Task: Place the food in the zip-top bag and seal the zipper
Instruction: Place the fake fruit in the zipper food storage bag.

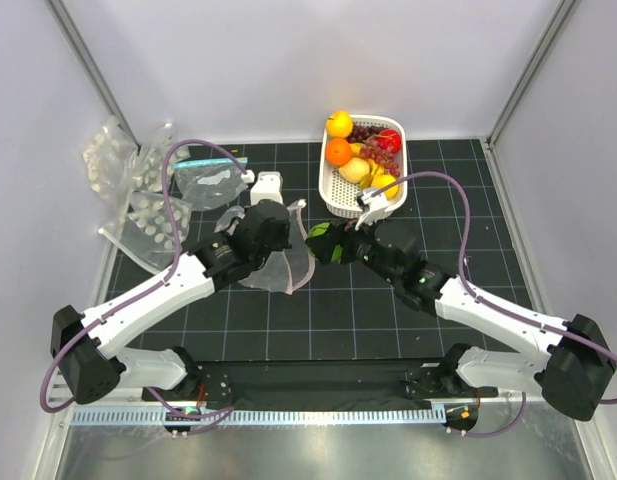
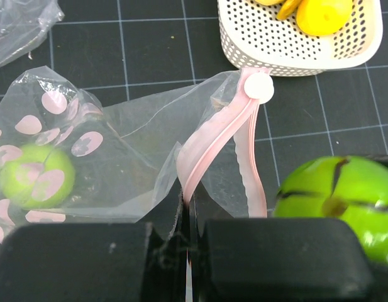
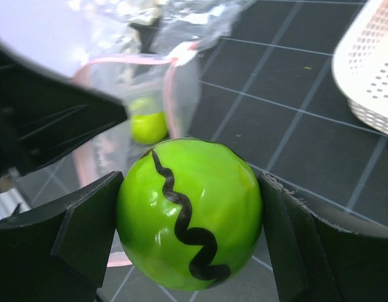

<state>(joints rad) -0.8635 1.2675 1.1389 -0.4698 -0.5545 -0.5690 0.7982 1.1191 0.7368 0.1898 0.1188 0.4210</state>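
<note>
Left end effector [image 2: 188, 221] is closing fully on the zipper [image 2: 209, 141], pinching the pinkish strip between both fingers, so one side of the mouth is standing lifted while the other lip is curving away to the right. A white tab [image 2: 259, 87] is sitting at the far end of the strip. The zip-top bag [image 2: 118, 145] is being held up above the dark gridded bench [image 2: 149, 56], just left of the white perforated basket [image 2: 256, 50] and between the two arms, its mouth facing the right arm. A small green fruit [image 2: 35, 176] is resting inside the bag, at the closed end. Right end effector [image 1: 336, 246] is gripping a larger green ball [image 3: 188, 211] marked with a black zigzag line, both fingers pressing its sides. It is holding the ball above the bench, just outside the open mouth. The basket is holding oranges, a lemon, grapes and a red fruit.
</note>
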